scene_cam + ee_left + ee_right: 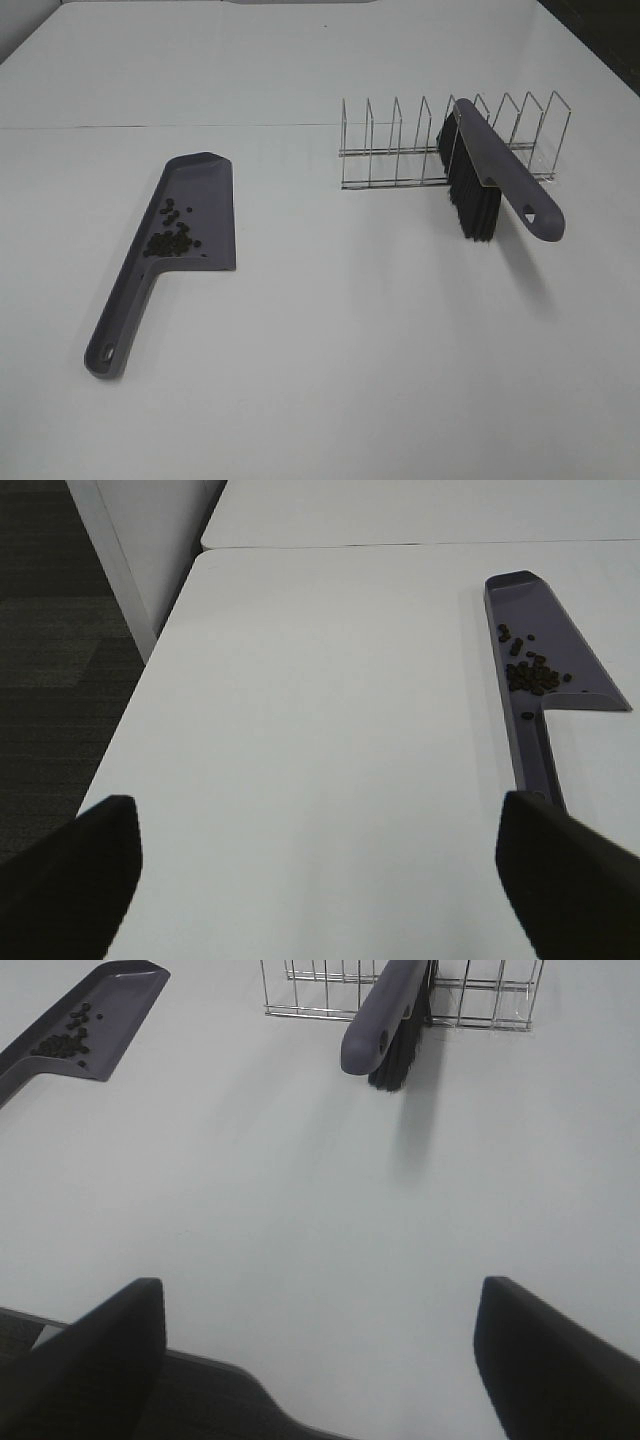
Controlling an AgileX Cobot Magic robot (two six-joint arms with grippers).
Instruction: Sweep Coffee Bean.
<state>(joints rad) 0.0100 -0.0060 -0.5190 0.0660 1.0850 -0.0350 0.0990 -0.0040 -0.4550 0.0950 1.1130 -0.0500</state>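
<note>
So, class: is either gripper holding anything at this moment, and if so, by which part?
Nothing is held. The left gripper and right gripper are both open over bare table. The brush rests in the wire rack; the dustpan lies untouched.

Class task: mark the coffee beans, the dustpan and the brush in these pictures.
coffee beans (172, 238): exterior high view, middle of the cluster.
dustpan (128, 305): exterior high view, on its handle.
brush (500, 172): exterior high view, on its grey back.

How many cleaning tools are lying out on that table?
2. A grey dustpan lies flat on the table's left side, with coffee beans in it. A grey brush with black bristles leans in the wire rack on the right.
</note>
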